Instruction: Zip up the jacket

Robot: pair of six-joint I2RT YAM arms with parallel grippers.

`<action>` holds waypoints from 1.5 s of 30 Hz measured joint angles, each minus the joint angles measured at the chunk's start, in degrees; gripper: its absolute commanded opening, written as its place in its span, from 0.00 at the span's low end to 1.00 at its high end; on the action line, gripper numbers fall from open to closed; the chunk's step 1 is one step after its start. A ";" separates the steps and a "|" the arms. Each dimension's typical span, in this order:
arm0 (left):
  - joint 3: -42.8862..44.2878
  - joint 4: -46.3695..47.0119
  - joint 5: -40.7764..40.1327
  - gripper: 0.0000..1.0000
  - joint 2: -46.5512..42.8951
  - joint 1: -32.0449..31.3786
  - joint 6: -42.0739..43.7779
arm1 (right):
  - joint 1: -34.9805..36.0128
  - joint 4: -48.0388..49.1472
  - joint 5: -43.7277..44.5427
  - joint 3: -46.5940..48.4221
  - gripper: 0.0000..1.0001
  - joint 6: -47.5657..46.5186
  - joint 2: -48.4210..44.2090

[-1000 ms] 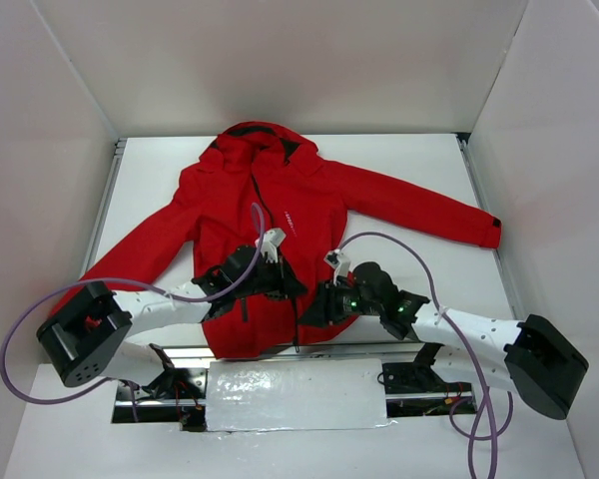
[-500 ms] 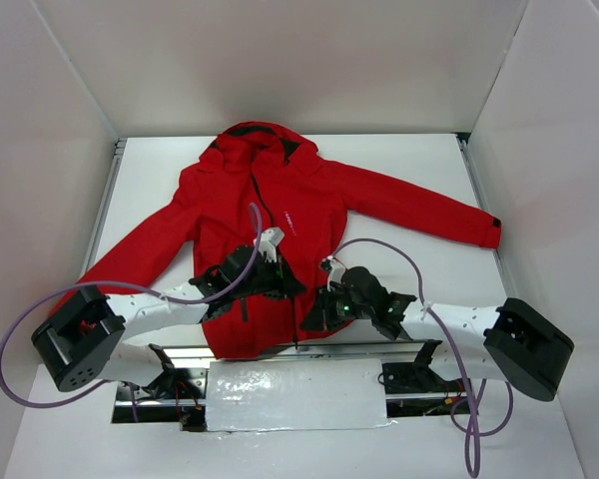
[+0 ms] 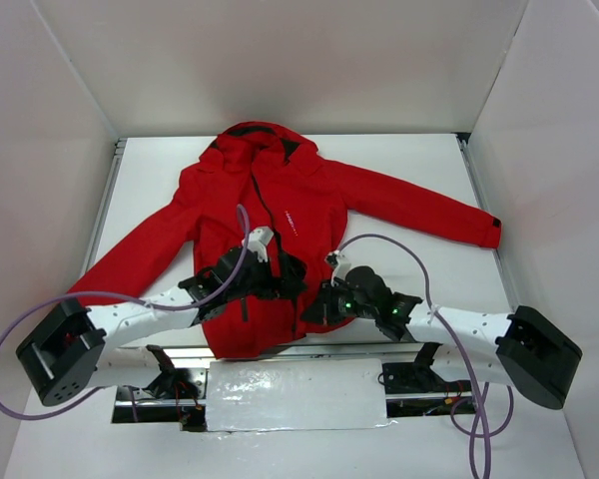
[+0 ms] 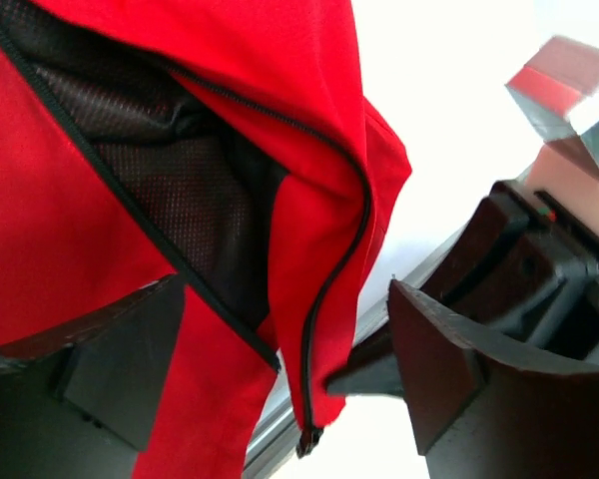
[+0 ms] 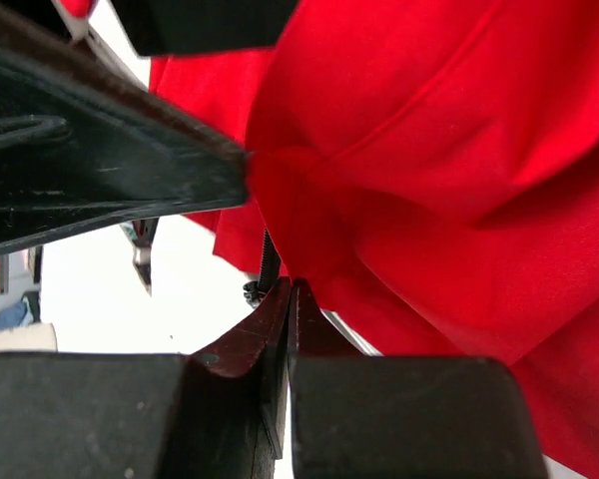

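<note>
The red jacket (image 3: pixel 280 200) lies spread on the white table, hood at the far end, its front unzipped at the bottom. My left gripper (image 3: pixel 278 275) is open over the lower front. In the left wrist view its fingers (image 4: pixel 130 359) stand wide apart around the open hem (image 4: pixel 329 299), with dark mesh lining (image 4: pixel 180 170) and the zipper's bottom end (image 4: pixel 309 439) showing. My right gripper (image 3: pixel 314 304) is shut on the jacket's (image 5: pixel 429 150) lower front edge. Its tips (image 5: pixel 292 287) pinch the fabric beside the zipper teeth (image 5: pixel 270 254).
A metal rail (image 3: pixel 180 351) and a white plate (image 3: pixel 295 394) run along the table's near edge, just below the hem. White walls enclose the table (image 3: pixel 429 170). Purple cables (image 3: pixel 389 244) loop above both arms. A black finger (image 5: pixel 110 170) of the left gripper crosses the right wrist view.
My left gripper has opened and let go of the jacket front, moving slightly to the left. My right gripper has closed on the lower front edge.
</note>
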 measured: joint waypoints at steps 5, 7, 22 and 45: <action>-4.11 1.68 0.74 0.73 -4.11 0.00 -0.44 | 0.00 -0.11 2.40 -0.02 0.00 1.31 -1.05; -5.66 2.27 1.33 0.72 -4.33 -0.02 -0.55 | 0.00 -0.28 3.30 -0.07 0.00 1.88 -1.53; -8.13 13.84 7.80 0.67 1.40 -0.28 -2.73 | 0.00 -0.74 4.66 -1.79 0.00 4.20 -5.38; -6.19 20.17 10.58 0.00 10.99 -1.03 -2.84 | -0.04 -1.31 7.58 -4.42 0.00 6.43 -6.54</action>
